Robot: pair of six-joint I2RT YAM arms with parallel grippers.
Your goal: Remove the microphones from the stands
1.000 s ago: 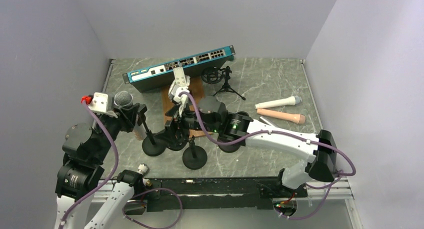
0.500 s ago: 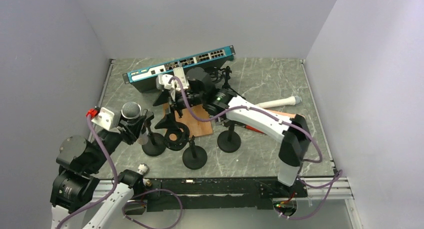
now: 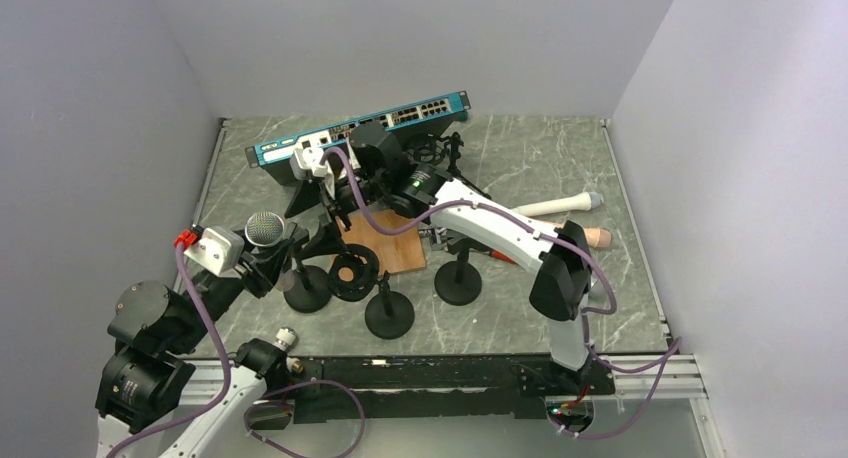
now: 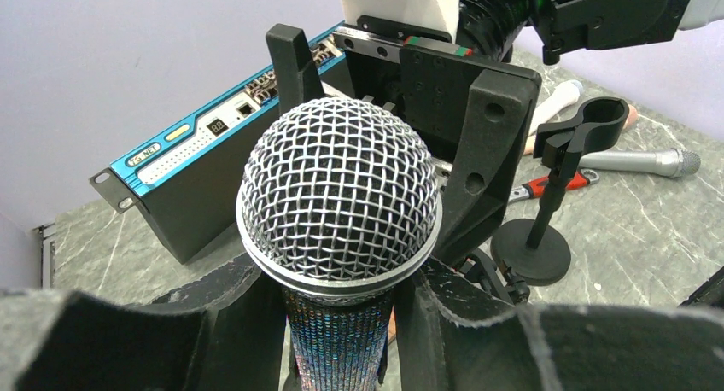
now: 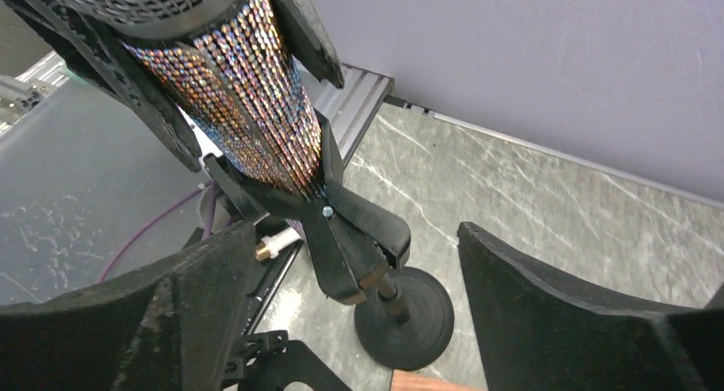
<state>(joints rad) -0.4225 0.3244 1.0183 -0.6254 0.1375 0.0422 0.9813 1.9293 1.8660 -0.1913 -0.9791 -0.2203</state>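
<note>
The left gripper [image 4: 337, 344] is clamped on the microphone [image 4: 339, 195], its 2 fingers [image 4: 213, 323] pressed against the glittery body just under the silver mesh head. The microphone stands nearly upright at the left of the table [image 3: 520, 158], and its lower end sits in the clip [image 5: 341, 237] of the stand [image 5: 405, 318], whose round black base rests on the marble-patterned surface.

The right gripper [image 5: 354, 323] hangs just beyond the microphone with its jaws spread wide, 1 finger on either side of the clip and touching neither it nor the microphone (the right wrist view shows clear space on both sides). The right arm reaches across from its base to get there, passing over a wooden board [image 3: 390, 248].

Behind the microphone lies a blue-fronted network switch [image 3: 360, 128], angled along the far edge. 2 empty stands [image 3: 390, 313] are near the board, each with a round base and a short pole. A small tripod stand [image 3: 455, 168] is beside the switch. At the right, well apart from the grippers, a silver-headed microphone [image 3: 560, 203] lies flat next to a pinkish one [image 3: 597, 237], which the arm partly hides. A red-handled tool [image 4: 555, 182] lies near them; what kind it is cannot be told.
</note>
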